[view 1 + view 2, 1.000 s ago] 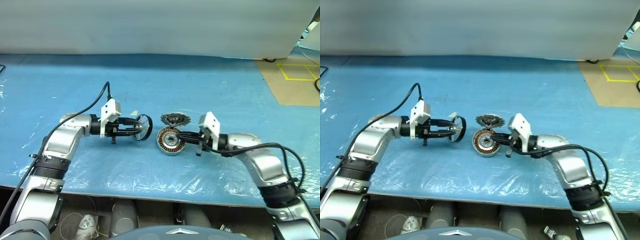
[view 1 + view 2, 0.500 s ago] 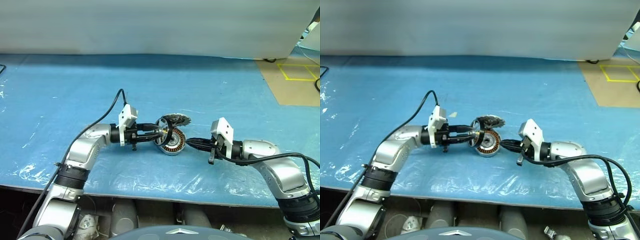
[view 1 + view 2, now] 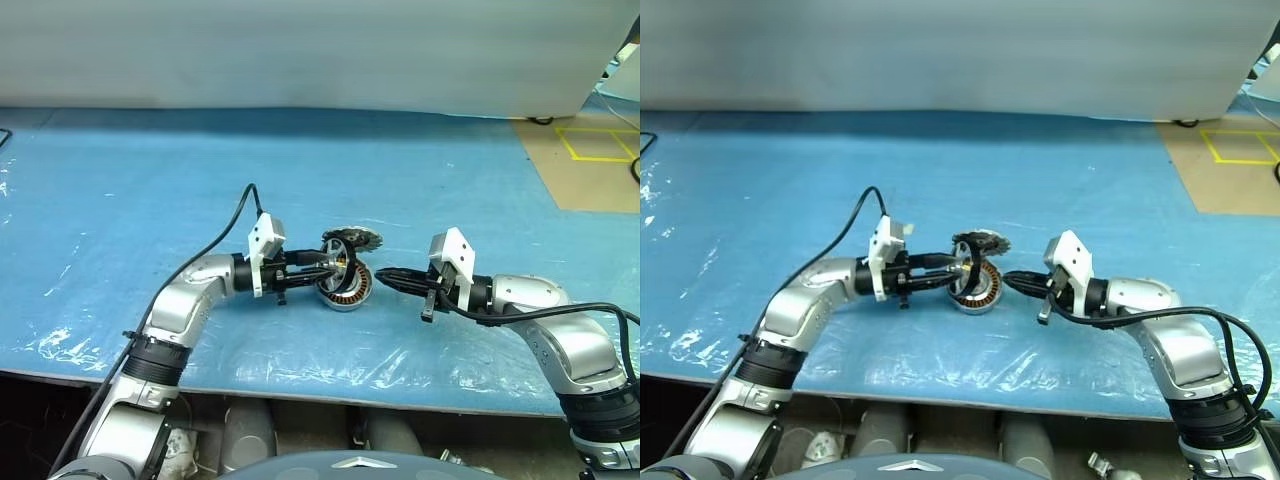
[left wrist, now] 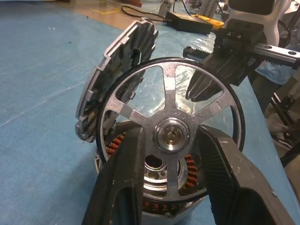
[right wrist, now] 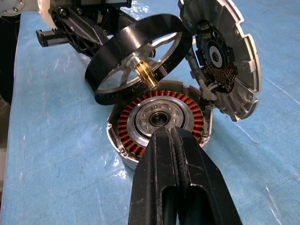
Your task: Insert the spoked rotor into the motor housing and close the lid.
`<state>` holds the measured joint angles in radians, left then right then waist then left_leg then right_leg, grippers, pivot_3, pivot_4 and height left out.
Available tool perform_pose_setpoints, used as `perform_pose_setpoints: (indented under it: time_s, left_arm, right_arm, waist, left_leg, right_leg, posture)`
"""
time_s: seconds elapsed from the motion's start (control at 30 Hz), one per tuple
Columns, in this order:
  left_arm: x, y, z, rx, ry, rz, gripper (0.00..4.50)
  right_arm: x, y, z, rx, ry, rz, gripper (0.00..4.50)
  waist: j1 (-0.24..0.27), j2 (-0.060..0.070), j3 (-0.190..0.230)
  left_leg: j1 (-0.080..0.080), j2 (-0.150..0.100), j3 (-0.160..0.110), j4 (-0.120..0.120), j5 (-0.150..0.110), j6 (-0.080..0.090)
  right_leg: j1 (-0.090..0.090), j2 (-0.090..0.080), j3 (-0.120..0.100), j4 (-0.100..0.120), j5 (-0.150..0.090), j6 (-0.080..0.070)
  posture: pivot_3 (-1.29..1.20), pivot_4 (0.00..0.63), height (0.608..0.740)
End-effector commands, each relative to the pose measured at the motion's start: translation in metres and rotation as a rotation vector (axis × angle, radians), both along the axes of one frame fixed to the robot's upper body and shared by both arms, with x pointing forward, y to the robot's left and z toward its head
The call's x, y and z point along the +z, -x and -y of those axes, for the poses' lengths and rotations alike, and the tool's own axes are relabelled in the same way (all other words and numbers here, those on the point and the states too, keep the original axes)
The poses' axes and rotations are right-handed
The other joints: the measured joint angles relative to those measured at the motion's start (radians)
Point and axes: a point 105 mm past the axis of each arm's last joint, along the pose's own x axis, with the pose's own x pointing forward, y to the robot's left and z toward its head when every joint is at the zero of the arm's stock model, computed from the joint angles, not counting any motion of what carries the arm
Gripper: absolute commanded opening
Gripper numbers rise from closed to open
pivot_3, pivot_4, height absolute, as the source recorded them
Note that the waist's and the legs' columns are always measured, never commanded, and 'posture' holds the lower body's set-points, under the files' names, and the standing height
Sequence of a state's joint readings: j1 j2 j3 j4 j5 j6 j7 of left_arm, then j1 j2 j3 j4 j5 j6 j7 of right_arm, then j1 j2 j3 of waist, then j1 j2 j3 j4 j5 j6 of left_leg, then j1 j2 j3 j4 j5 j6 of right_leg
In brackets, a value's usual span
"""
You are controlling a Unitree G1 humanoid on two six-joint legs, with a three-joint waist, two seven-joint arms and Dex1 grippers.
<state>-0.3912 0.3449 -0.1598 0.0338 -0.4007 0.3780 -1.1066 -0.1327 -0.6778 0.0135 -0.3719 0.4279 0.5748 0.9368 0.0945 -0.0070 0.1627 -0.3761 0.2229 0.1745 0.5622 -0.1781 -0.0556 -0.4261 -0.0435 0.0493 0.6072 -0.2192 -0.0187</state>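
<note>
Spoked rotor, flat silver wheel, clamped on edge in left gripper jaws, hub facing copper-wound housing at 3 o'clock; right gripper clenched empty.

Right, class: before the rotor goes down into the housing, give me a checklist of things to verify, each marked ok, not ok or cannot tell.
1. Rotor gripped by the left tool: ok, fingers clamp its hub.
2. Housing cavity free: ok, windings and centre bearing are bare.
3. Lid out of the way: ok, it stands open behind the housing, tilted back.
4. Rotor seated: not ok, it hangs tilted above the housing.
5. Rotor shaft lined up with the bearing: cannot tell.
6. Right tool clear of the housing: ok, shut, its tip a little to the right of the housing, with a gap between.
</note>
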Motion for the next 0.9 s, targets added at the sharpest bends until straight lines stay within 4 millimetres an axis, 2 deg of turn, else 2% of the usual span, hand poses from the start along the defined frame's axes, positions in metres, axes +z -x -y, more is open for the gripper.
perform_pose_setpoints:
  time_s: [0.03,0.23,0.57,0.9]
  left_arm:
    - [0.005,0.001,0.004,-0.007,0.006,0.042,1.66]
    - [-0.008,-0.001,0.002,0.005,-0.075,0.061,1.66]
    - [-0.017,-0.004,-0.002,0.019,-0.144,0.068,1.66]
    - [-0.010,-0.006,-0.010,0.025,-0.184,0.058,1.66]
  right_arm:
    - [0.015,0.002,-0.003,0.025,-0.006,0.065,0.00]
    - [0.013,0.002,-0.003,0.023,0.000,0.066,0.00]
    - [0.009,0.001,-0.004,0.031,0.011,0.070,0.00]
    - [0.008,0.006,-0.005,0.069,0.008,0.048,0.00]
  waist:
    - [0.000,0.000,0.000]
    - [0.000,0.000,0.000]
    - [-0.001,0.000,0.000]
    - [-0.001,0.000,0.000]
  left_leg:
    - [0.000,0.000,0.000,0.000,0.000,0.000]
    - [0.000,0.000,0.000,0.000,0.000,0.000]
    - [0.001,0.000,0.000,0.000,0.000,0.000]
    - [0.001,0.000,0.000,0.000,0.000,0.000]
  right_leg:
    - [0.000,0.000,0.000,0.000,0.000,0.000]
    - [0.000,0.000,0.000,0.000,0.000,0.000]
    - [0.000,0.000,0.000,0.001,0.000,0.000]
    - [0.001,0.000,0.000,0.001,0.000,0.000]
  posture:
    - [0.00,0.150,0.740]
    - [0.00,0.150,0.740]
    - [0.00,0.150,0.740]
    - [0.00,0.150,0.740]
